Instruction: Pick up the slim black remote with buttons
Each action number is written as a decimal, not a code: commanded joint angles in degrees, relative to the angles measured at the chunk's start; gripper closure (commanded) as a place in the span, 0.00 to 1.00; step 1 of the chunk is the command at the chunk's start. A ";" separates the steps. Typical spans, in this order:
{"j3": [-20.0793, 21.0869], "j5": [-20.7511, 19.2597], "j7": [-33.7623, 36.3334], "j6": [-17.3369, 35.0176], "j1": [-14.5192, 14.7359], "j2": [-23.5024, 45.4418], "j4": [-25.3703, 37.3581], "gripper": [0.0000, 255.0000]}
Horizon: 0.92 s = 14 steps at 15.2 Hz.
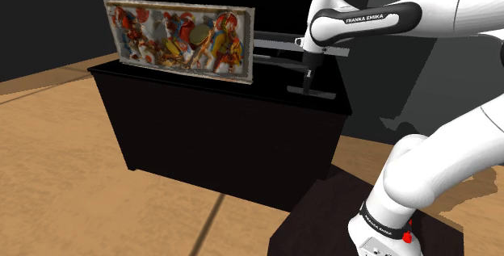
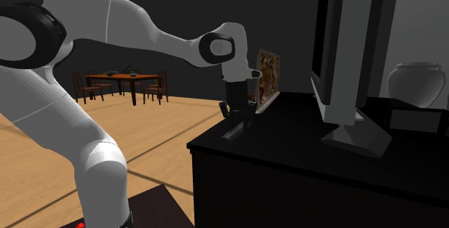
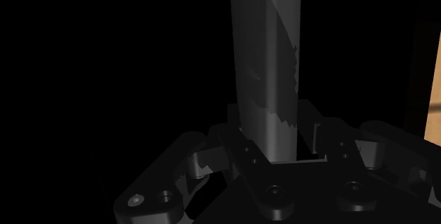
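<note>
Leftmost, a flat, colourfully painted panel (image 1: 182,43) is leaning upright on the boxy black surface (image 1: 210,125). Further right, the black gripper (image 1: 308,77) is hanging low, fingers (image 3: 245,150) standing apart, straddling the long, slim, dark-grey remote (image 3: 265,67) lying flat there.

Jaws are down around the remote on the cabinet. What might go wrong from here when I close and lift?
1. In the wrist view the remote sits off centre in the open gripper, close to one jaw with a gap at the other. Closing may push or twist it rather than clamp it squarely.
2. In the second exterior view it lies near the edge of the cabinet, so a shove might slide it off.
</note>
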 commanded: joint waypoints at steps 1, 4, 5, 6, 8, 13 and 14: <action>-0.08 -0.11 0.03 0.08 -0.06 0.10 -0.19 1.00; -0.05 -0.11 0.07 0.10 -0.05 0.06 -0.25 1.00; -0.05 -0.09 0.08 0.10 -0.03 0.14 -0.18 1.00; -0.04 -0.09 0.08 0.09 -0.03 0.14 -0.18 1.00; 0.01 -0.02 -0.03 -0.68 -0.03 0.18 0.64 1.00; 0.36 0.31 -0.33 -4.48 0.12 0.27 4.54 1.00; 0.42 0.38 -0.39 -5.24 0.16 0.32 5.35 1.00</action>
